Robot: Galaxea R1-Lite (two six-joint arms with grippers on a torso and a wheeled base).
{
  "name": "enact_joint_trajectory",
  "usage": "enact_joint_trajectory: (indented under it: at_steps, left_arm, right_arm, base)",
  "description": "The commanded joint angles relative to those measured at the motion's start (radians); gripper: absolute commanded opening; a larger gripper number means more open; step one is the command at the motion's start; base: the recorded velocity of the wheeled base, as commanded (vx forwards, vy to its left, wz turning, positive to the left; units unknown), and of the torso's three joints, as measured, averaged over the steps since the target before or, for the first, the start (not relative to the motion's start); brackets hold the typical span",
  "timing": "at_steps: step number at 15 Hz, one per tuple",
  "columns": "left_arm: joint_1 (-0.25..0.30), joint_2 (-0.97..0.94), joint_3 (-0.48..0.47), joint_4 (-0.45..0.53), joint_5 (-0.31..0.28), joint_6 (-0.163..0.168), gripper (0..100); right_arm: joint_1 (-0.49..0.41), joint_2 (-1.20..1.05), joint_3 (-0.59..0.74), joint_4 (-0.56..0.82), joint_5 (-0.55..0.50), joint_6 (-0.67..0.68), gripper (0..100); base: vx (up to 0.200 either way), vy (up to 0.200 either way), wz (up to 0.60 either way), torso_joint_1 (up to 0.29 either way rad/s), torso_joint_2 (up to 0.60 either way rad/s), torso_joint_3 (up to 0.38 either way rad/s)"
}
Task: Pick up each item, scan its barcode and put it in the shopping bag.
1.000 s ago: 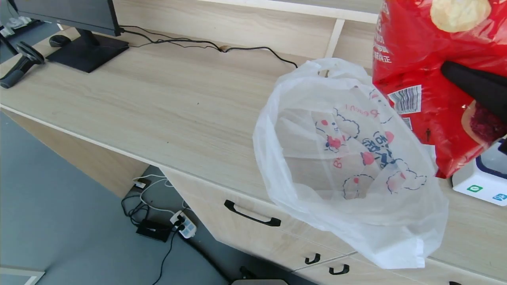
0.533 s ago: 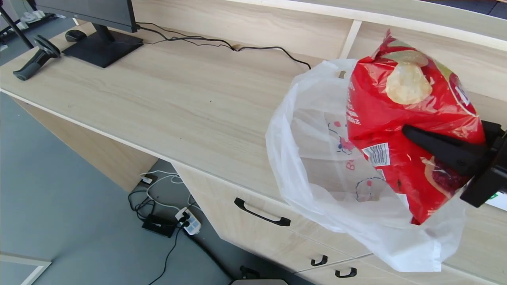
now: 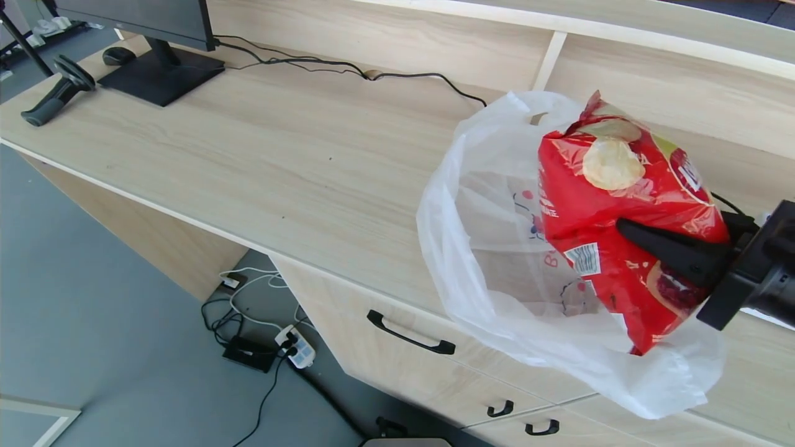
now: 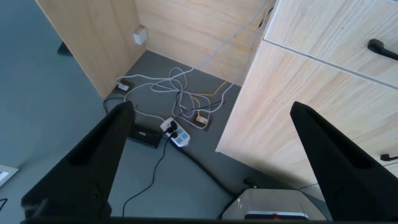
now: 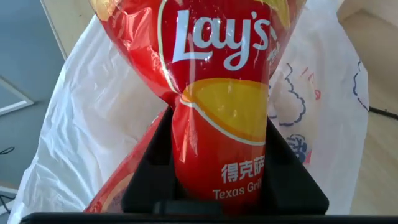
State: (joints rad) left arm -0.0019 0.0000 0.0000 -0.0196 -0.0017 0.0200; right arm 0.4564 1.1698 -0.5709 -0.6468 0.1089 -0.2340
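Observation:
A red bag of chips [image 3: 615,223] is pinched in my right gripper [image 3: 674,251], which is shut on its lower half. The chips bag's lower end sits inside the mouth of the white translucent shopping bag [image 3: 490,261], which lies open at the counter's front edge. In the right wrist view the chips bag [image 5: 221,93] is squeezed between both black fingers, with the white shopping bag [image 5: 81,137] spread behind it. My left gripper [image 4: 211,162] hangs open below counter height, over the floor beside the drawers.
A handheld barcode scanner [image 3: 53,90] lies at the counter's far left, by a monitor stand [image 3: 161,74] and a mouse [image 3: 118,56]. A black cable [image 3: 348,68] runs along the back. Drawer handles [image 3: 410,335] face front; cables and a power strip [image 3: 295,351] lie on the floor.
The head camera shifted early on. My right gripper has lowered the chips bag from above the shopping bag down into its mouth, sinking further over the last half second.

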Motion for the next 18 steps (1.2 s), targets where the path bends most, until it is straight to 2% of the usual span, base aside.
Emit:
enact_joint_trajectory:
  at_steps: [1, 3, 4, 7, 8, 9, 12, 16, 18]
  left_arm:
    - [0.000, 0.002, 0.000, 0.000, 0.000, 0.000, 100]
    - [0.000, 0.002, 0.000, 0.000, 0.000, 0.000, 100]
    - [0.000, 0.002, 0.000, 0.000, 0.000, 0.000, 100]
    - [0.000, 0.002, 0.000, 0.000, 0.000, 0.000, 100]
    - [0.000, 0.002, 0.000, 0.000, 0.000, 0.000, 100]
    - [0.000, 0.002, 0.000, 0.000, 0.000, 0.000, 100]
    - [0.000, 0.002, 0.000, 0.000, 0.000, 0.000, 100]
    - [0.000, 0.002, 0.000, 0.000, 0.000, 0.000, 100]
    - [0.000, 0.002, 0.000, 0.000, 0.000, 0.000, 100]
  right_arm:
    - [0.011, 0.024, -0.050, 0.001, 0.012, -0.011, 0]
    - [0.056, 0.033, -0.112, 0.007, 0.021, -0.033, 0]
    - [0.096, 0.031, -0.104, 0.007, 0.015, -0.036, 0]
    - [0.120, 0.036, -0.038, 0.006, 0.017, -0.048, 0]
    - [0.108, 0.037, 0.037, 0.001, 0.017, -0.039, 0]
    - [0.091, 0.042, 0.049, -0.001, 0.017, -0.034, 0]
    - [0.013, 0.080, 0.011, -0.013, 0.017, -0.039, 0]
    - [-0.005, 0.142, -0.084, -0.019, 0.017, -0.088, 0]
    - [-0.008, 0.153, -0.076, -0.022, 0.015, -0.117, 0]
  base:
    - [0.000, 0.000, 0.00, 0.000, 0.00, 0.000]
    - [0.000, 0.000, 0.00, 0.000, 0.00, 0.000]
    - [0.000, 0.000, 0.00, 0.000, 0.00, 0.000]
    - [0.000, 0.000, 0.00, 0.000, 0.00, 0.000]
    - [0.000, 0.000, 0.00, 0.000, 0.00, 0.000]
    - [0.000, 0.000, 0.00, 0.000, 0.00, 0.000]
    - [0.000, 0.000, 0.00, 0.000, 0.00, 0.000]
    - [0.000, 0.000, 0.00, 0.000, 0.00, 0.000]
    - [0.000, 0.000, 0.00, 0.000, 0.00, 0.000]
